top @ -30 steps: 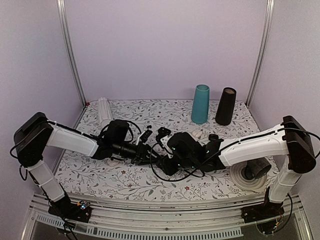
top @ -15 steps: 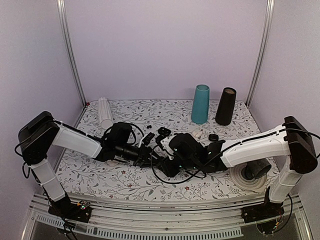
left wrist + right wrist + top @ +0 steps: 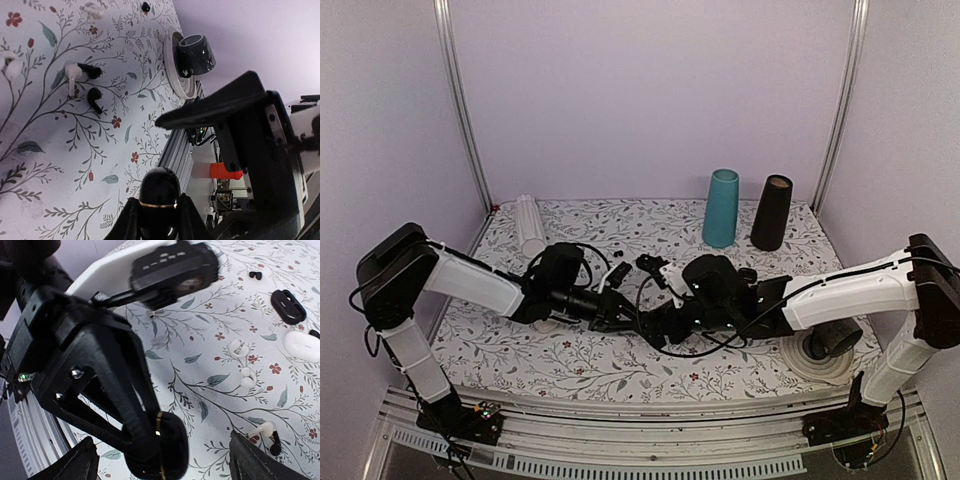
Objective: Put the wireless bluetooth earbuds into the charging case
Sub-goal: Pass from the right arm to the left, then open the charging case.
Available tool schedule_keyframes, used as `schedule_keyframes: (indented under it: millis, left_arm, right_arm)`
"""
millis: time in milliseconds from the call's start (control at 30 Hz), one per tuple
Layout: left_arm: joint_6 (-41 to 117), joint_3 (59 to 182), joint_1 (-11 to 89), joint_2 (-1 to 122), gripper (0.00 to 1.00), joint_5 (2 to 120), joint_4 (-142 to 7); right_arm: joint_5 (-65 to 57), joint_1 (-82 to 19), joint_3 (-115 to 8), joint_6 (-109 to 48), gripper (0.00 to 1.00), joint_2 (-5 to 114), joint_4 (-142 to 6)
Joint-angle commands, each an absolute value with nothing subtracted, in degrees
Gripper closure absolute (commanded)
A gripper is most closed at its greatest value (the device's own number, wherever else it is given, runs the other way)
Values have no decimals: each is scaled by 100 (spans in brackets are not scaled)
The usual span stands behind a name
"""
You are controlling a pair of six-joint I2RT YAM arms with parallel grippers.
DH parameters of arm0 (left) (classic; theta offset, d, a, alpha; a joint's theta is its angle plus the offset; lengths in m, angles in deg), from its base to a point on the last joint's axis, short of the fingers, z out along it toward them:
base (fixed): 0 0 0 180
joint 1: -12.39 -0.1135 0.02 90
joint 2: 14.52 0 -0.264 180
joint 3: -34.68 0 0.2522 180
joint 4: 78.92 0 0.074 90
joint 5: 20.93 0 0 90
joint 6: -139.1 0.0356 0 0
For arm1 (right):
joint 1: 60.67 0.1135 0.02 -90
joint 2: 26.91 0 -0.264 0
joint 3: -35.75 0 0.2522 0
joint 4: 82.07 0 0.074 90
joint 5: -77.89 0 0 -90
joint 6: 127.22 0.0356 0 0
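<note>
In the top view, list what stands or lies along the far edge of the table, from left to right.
white ribbed tube → teal cup → black cup

Twin white-shelled arms with black joints and black end effectors.
The left arm (image 3: 470, 282) and the right arm (image 3: 855, 288) wear smooth white covers on their long links, with rounded black housings (image 3: 392, 265) at the elbows and black base blocks (image 3: 460, 420) at the foot. Thin black cables (image 3: 588, 250) loop loose off both wrists. The left end effector (image 3: 157, 222) is matte black plastic, its frame an open triangle with silver screw heads (image 3: 76, 373) and a small green light (image 3: 22, 376). The right end effector (image 3: 167, 465) has black, angular fingers (image 3: 82, 465) of the same plastic.
</note>
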State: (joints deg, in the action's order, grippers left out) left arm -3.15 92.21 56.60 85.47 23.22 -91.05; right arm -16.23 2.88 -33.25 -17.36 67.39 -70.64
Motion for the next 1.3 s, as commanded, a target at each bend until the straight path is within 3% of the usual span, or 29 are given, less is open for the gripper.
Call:
schedule_keyframes:
  millis: [0,333,533,700,1267]
  left_arm:
    - [74,9201,5697,8111,100,2311,-9527]
    - [1184,9773,5690,7484,100,2962,-8330]
    - [721,9290,5635,7231,100,1850,-10295]
    - [543,9233,5708,7146,100,1445,-10862]
    - [758,9018,5755,6777,100,1212,-11036]
  right_arm:
    - [-861,-149,-2805,-1346,7,5994,-7822]
    - [35,-400,-2576,-1028,6,5364,-8558]
    - [424,-562,-2619,-774,15,5355,-8706]
    - [313,-579,-2559,-640,18,5322,-8761]
    - [641,-1021,-2311,-309,27,5034,-8773]
